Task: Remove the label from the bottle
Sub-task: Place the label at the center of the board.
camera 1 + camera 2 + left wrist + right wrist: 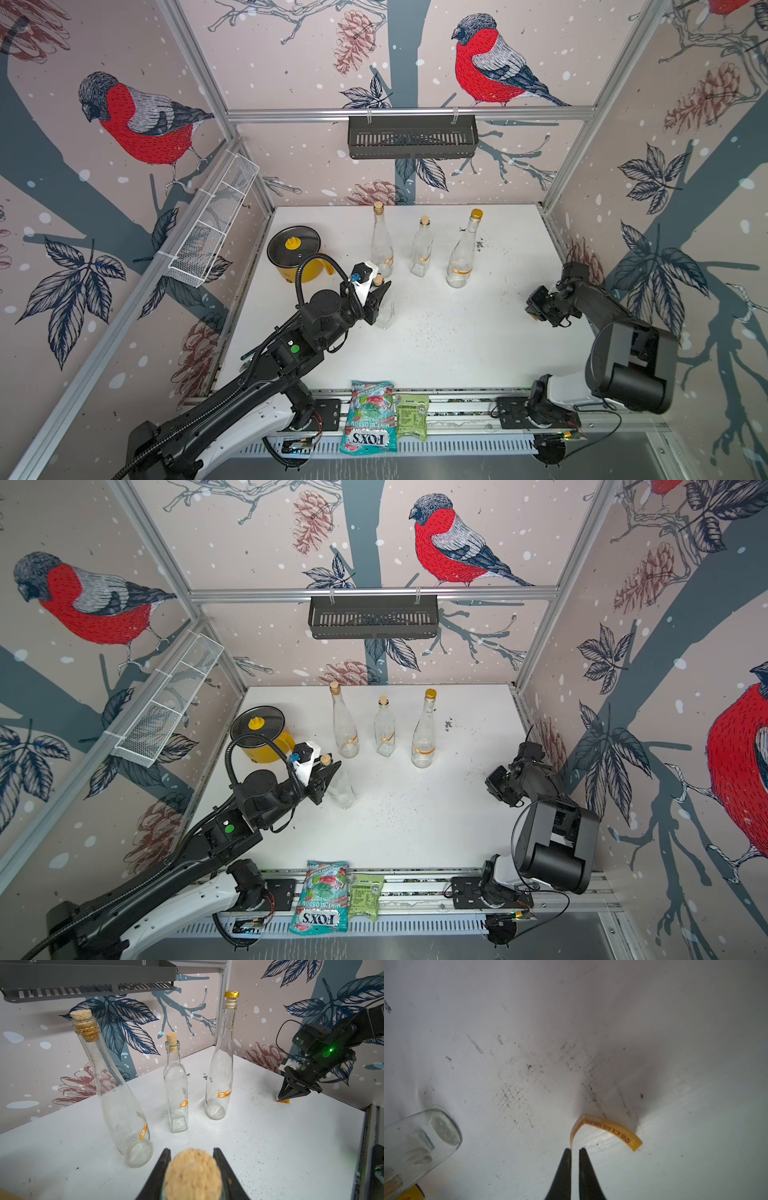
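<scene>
I begin from the yellow pot point(297, 257), which stands at the left edge of the white table point(457, 353). Just right of the pot and a little to the front, the left gripper point(192, 1150) is clenched on the neck of the bottle point(341, 789), with one finger on each side below its cork point(193, 1176). This bottle stands on its base, its long axis vertical and the cork pointing up.

Further right of the pot, three bottles stand upright in a row: the tall corked bottle point(382, 249), the small square bottle point(420, 253) and the gold-capped bottle point(461, 257). Each carries an orange sticker low on the glass.

Far right of the pot, across the table, the right gripper point(574, 1149) points down at the surface. Its jaws are parted by a narrow slit and pinch nothing. The label point(609, 1128), an orange strip, clings by one end to one fingertip and bends over in an arch. Its long axis runs sideways away from the tips. I cannot tell whether its free end touches the table.
</scene>
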`<act>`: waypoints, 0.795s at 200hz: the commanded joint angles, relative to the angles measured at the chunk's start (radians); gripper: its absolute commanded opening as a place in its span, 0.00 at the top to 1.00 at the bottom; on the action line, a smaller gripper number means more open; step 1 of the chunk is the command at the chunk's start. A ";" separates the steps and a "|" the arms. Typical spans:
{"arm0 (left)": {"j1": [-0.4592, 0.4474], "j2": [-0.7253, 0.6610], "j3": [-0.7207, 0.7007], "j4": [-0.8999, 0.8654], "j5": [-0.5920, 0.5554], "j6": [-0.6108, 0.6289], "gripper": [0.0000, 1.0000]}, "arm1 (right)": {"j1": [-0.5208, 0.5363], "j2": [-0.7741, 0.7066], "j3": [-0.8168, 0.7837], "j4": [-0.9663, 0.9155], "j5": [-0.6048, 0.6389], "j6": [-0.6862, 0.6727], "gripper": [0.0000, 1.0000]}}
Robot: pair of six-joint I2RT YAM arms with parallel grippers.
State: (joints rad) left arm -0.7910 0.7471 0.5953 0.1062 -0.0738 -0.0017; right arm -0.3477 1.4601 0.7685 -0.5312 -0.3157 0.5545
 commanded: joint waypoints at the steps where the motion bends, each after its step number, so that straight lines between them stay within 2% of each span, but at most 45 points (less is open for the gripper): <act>1: 0.012 0.006 0.007 0.101 0.013 0.004 1.00 | 0.003 0.039 0.010 0.043 0.020 0.016 0.85; 72: 0.051 0.034 0.011 0.110 0.056 -0.007 1.00 | 0.006 0.098 0.011 0.101 0.078 0.015 0.83; 132: 0.068 0.046 0.013 0.113 0.073 -0.011 1.00 | 0.019 0.091 -0.018 0.138 0.105 0.018 0.42; 159: 0.069 0.051 0.020 0.107 0.078 -0.009 1.00 | 0.047 0.053 -0.014 0.153 0.135 0.005 0.29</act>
State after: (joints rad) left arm -0.7269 0.7959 0.5968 0.1310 -0.0177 -0.0113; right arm -0.3195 1.5299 0.7612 -0.3332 -0.2771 0.5728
